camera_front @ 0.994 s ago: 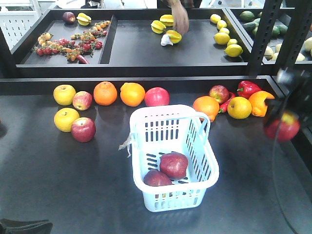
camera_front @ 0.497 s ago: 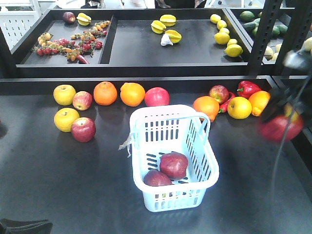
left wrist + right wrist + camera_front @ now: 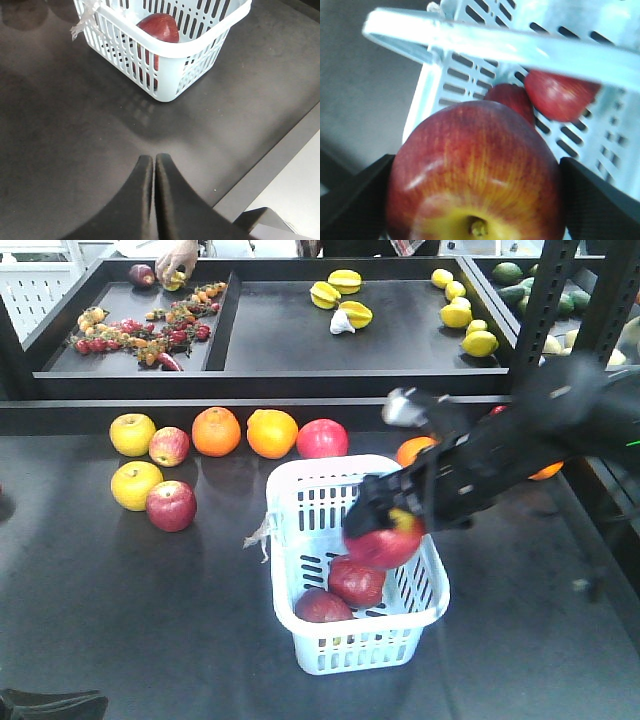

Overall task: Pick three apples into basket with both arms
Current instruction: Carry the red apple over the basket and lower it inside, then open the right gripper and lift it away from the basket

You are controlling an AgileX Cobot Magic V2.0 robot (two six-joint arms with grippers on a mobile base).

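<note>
Two dark red apples (image 3: 342,592) already lie in the pale blue basket (image 3: 425,612) as the right gripper (image 3: 385,525), jaws clenched on the third apple (image 3: 383,545), hangs above the right rim, best released lower and centred; left gripper (image 3: 152,165) pressed closed, empty.

The right arm (image 3: 520,440) is black and chunky, built of rounded matte segments (blurred in the front view); a pale grey patch shows near its wrist, and a tiny green mark sits on the segment at the frame's right edge; its gripper (image 3: 392,512) is equally dark; in the right wrist view 2 flat black fingers (image 3: 350,200) with a finely textured surface fill the lower corners. The left gripper (image 3: 153,200) shows 2 smooth, black, curved fingers tapering to narrow tips.
</note>
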